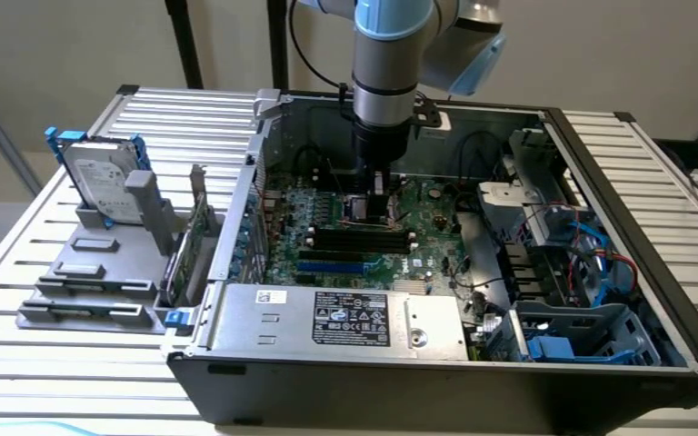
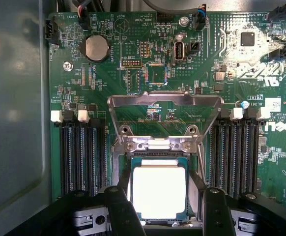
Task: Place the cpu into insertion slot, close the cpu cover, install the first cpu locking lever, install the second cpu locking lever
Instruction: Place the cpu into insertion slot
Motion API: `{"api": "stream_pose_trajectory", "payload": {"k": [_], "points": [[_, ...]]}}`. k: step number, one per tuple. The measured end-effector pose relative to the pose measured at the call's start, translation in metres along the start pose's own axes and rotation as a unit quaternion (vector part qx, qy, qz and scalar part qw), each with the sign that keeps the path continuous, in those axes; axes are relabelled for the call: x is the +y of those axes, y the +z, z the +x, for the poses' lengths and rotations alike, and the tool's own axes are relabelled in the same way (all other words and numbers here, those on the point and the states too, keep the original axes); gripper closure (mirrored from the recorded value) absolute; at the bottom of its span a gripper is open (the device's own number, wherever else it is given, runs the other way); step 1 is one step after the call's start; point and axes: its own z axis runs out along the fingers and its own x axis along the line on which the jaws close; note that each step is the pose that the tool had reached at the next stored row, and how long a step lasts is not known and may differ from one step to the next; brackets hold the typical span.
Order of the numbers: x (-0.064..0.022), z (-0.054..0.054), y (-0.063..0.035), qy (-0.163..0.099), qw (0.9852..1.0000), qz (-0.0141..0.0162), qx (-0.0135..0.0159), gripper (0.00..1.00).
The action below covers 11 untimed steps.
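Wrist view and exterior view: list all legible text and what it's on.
"DELL": white print on the motherboard.
Remaining motherboard silkscreen: too small to read reliably.
The cpu: washed out by glare, nothing readable.
The power supply label: print too small to read.
The hard drive label: too blurred to read.

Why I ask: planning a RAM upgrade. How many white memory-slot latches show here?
4. Two white latches stand on one side of the cpu cover, two on the other. The gripper covers the memory slots farther along, so more may be hidden.
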Motion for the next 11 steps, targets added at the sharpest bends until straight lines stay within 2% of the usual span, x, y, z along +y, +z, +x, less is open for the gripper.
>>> {"api": "stream_pose_trajectory", "payload": {"k": [11], "points": [[0.0000, 0.0001, 0.0003, 0.004, 1.0000, -0.0001, -0.0001, 0.46]]}}
